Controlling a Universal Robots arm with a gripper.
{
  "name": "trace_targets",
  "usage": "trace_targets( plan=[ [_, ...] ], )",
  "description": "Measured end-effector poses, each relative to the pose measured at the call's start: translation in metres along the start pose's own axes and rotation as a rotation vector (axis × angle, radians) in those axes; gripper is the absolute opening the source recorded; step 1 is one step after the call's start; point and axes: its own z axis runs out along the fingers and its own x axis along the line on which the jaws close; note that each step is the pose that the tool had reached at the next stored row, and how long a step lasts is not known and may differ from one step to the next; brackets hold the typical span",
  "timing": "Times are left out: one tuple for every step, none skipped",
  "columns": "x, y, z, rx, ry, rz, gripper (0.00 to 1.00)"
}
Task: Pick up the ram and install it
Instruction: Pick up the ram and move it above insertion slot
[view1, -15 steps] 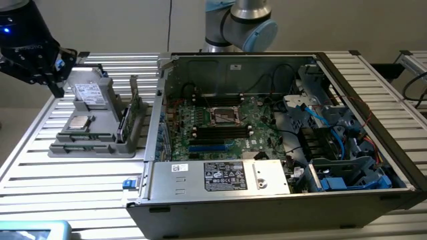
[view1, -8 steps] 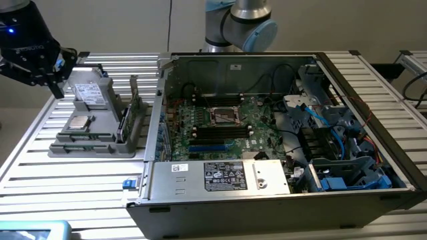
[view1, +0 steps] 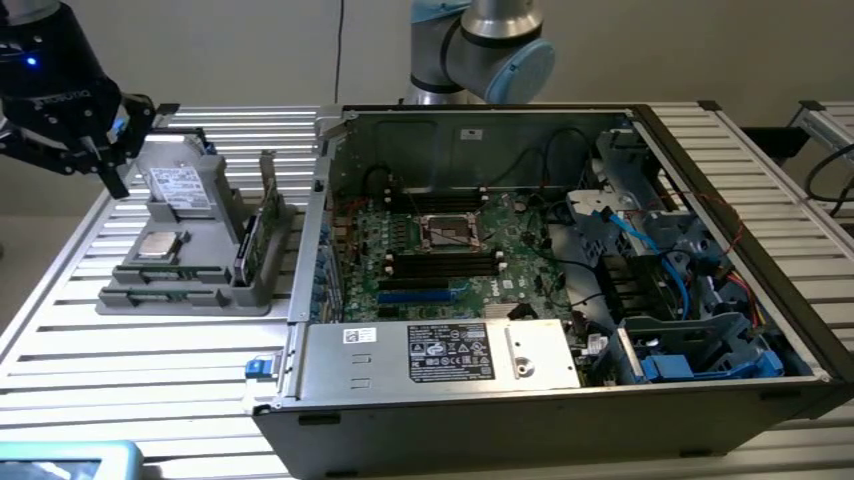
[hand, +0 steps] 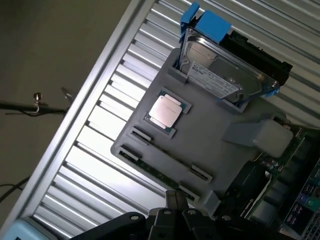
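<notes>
Apparently the ram (hand: 159, 172), probably light, stiff and fragile and best pinched mid-length across its flat faces, stands on edge in a slot along the grey tray's (hand: 215, 120) rim, while the gripper (view1: 87, 160) hovers above that tray, shut on nothing.

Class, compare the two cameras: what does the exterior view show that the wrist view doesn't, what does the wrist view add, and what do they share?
Exterior view: the open computer case and its motherboard with black memory slots. Wrist view: a cable beyond the table edge. Both: the ram, edge-on in a tray slot, the gray tray, hard drive, processor chip, and the gripper above the tray.
</notes>
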Motion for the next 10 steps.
trace_targets(
  plan=[
    [0.0, 0.0, 0.0001, 0.0004, 0.0002, -0.018, 0.11],
    [0.0, 0.0, 0.0002, 0.0009, 0.0005, -0.036, 0.11],
    [0.0, 0.0, 0.0002, 0.0014, 0.0007, -0.054, 0.11],
    [0.0, 0.0, 0.0003, 0.0021, 0.0007, -0.073, 0.11],
    [0.0, 0.0, 0.0004, 0.0026, 0.0008, -0.092, 0.11],
    [0.0, 0.0, 0.0005, 0.0032, 0.0009, -0.11, 0.11],
    [0.0, 0.0, 0.0005, 0.0038, 0.001, -0.128, 0.11],
    [0.0, 0.0, 0.0005, 0.0043, 0.0011, -0.146, 0.11],
    [0.0, 0.0, 0.0006, 0.0048, 0.0011, -0.164, 0.11],
    [0.0, 0.0, 0.0006, 0.0053, 0.0011, -0.183, 0.11]
  ],
)
